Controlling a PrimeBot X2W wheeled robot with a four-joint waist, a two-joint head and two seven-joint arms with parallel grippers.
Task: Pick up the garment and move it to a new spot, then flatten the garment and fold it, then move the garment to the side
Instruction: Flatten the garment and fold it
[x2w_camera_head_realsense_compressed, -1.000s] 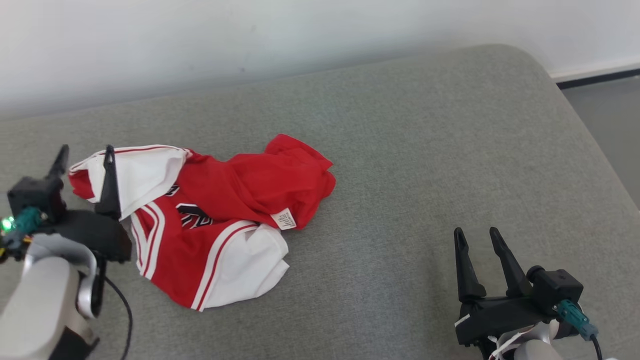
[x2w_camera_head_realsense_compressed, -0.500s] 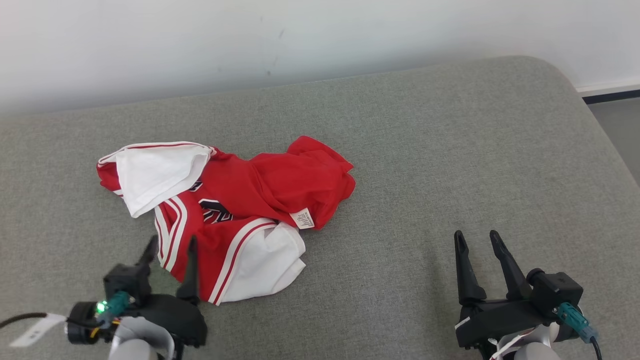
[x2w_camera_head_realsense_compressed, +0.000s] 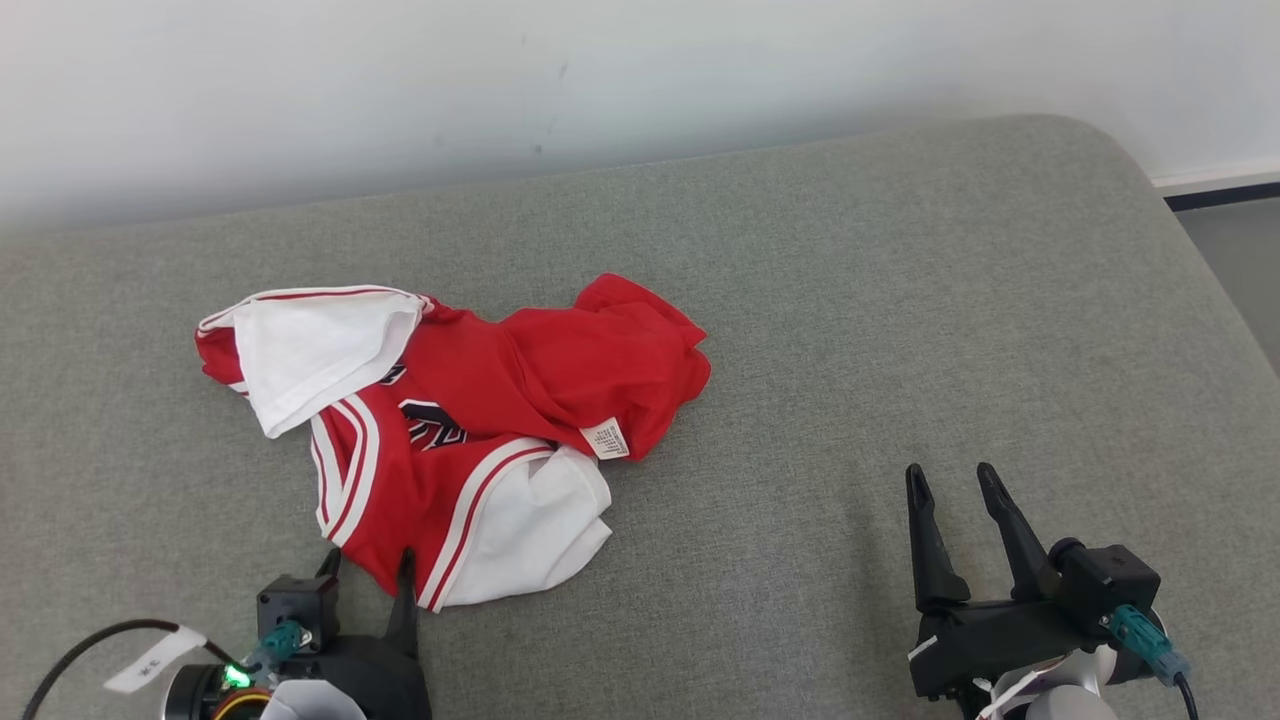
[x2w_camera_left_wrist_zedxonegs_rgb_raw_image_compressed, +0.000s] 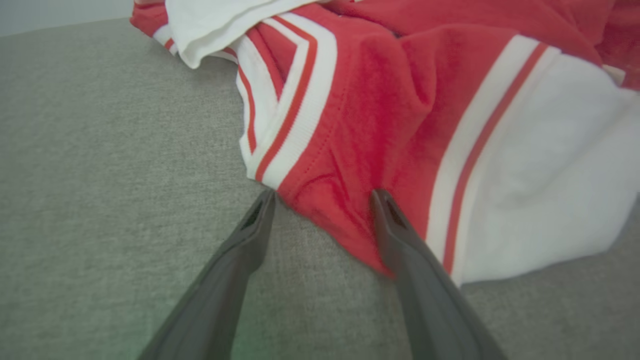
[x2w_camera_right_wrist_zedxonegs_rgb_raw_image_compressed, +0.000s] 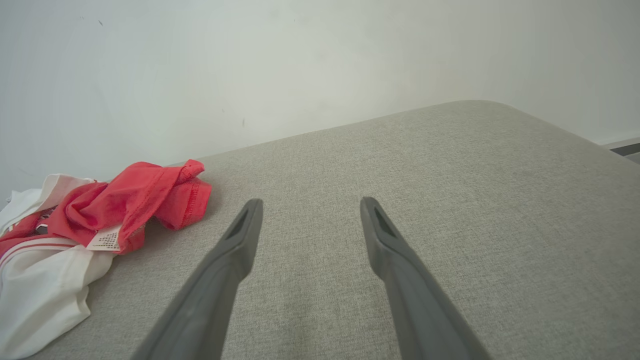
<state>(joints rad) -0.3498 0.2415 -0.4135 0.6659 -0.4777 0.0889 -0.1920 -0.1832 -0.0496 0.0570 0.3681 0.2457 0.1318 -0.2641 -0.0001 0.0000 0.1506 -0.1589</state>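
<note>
While the crumpled red-and-white jersey lies on the left part of the grey cushion, my left fingers stand apart at its near hem, one tip over red cloth, holding nothing. My right fingers stand apart over bare cushion, well away from it.

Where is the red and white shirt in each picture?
Head view: the garment lies crumpled left of centre on the grey cushion.
Left wrist view: the garment covers the top and right, at the tips of the open left gripper.
Right wrist view: the garment sits at the left edge, well left of the open right gripper.
Shared landmark: its red-striped white panel.
</note>
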